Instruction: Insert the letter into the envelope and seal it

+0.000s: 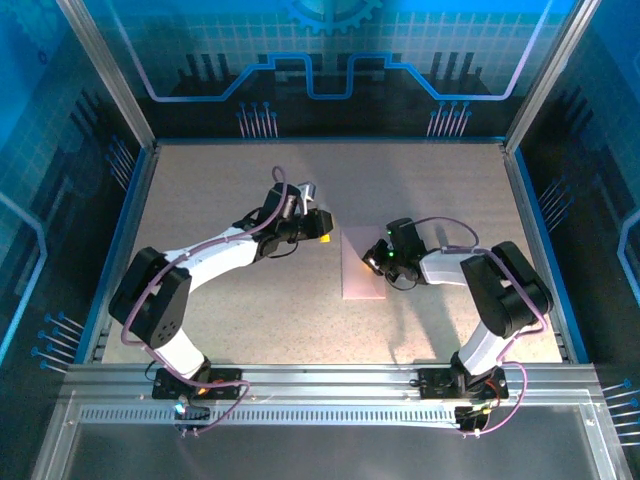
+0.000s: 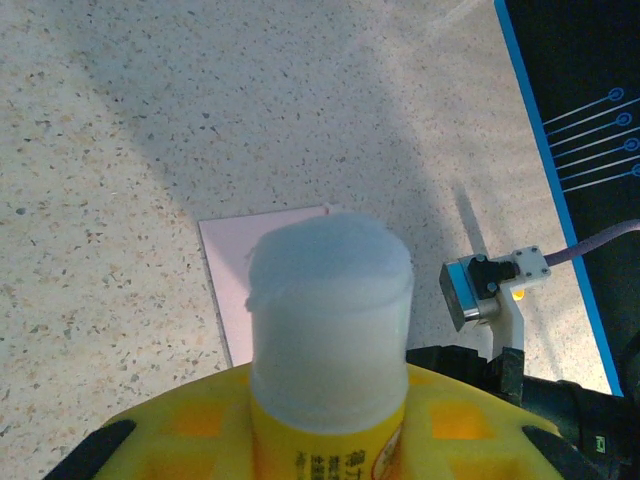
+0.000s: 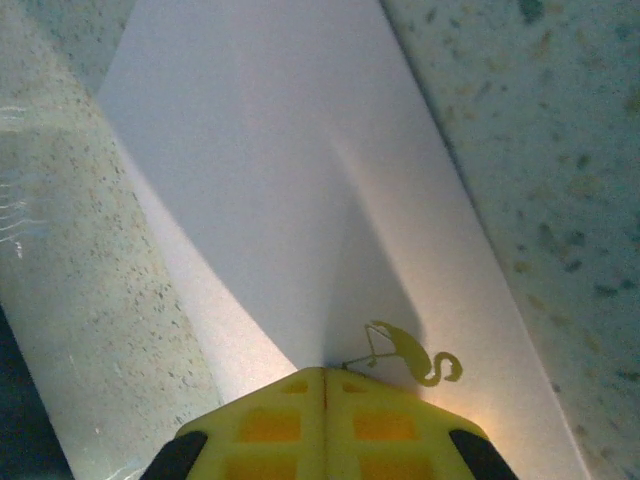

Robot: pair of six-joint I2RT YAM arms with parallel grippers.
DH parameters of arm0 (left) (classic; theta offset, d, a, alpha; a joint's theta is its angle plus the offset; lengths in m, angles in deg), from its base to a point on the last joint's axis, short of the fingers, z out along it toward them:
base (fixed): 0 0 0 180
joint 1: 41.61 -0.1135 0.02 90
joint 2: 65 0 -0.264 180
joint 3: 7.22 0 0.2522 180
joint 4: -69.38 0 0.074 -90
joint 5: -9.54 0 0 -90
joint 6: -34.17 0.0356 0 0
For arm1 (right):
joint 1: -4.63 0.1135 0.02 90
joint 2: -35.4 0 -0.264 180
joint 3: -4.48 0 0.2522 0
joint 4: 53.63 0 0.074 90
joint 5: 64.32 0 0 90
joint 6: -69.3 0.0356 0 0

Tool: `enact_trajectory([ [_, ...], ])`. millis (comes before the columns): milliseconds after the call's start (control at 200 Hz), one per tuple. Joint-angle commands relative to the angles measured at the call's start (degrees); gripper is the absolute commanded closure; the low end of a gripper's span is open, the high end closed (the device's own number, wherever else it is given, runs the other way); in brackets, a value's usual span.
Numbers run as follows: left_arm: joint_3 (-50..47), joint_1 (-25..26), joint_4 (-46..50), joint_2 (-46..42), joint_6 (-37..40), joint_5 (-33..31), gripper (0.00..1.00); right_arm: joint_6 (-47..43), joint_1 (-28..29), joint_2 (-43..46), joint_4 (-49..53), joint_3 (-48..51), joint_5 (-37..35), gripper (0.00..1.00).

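Observation:
The pale pink envelope (image 1: 362,268) lies flat on the table right of centre, with a small gold flamingo print (image 3: 410,352) on it. My right gripper (image 1: 379,262) is shut, its yellow fingertips (image 3: 270,425) pressed together and resting on the envelope (image 3: 300,150) beside the print. My left gripper (image 1: 322,228) hovers just off the envelope's far left corner, shut on a yellow glue stick (image 2: 330,320) with a white top that points toward the back. The letter is hidden.
The right arm's wrist camera (image 2: 490,285) sits close to the right of the glue stick. Speckled tabletop (image 1: 230,180) spreads to the left and back. Raised blue-edged walls (image 1: 530,220) border the table.

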Motion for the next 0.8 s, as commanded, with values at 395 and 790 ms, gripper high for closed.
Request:
enact_trajectory([
  [395, -1.2, -2.7, 1.7, -8.0, 2.3, 4.5, 1.00, -7.6, 0.6, 12.4, 21.0, -8.7, -7.2, 1.00],
  [790, -2.4, -5.6, -8.7, -8.1, -1.8, 17.5, 0.99, -24.7, -0.2, 13.3, 23.0, -17.0, 2.8, 0.67],
])
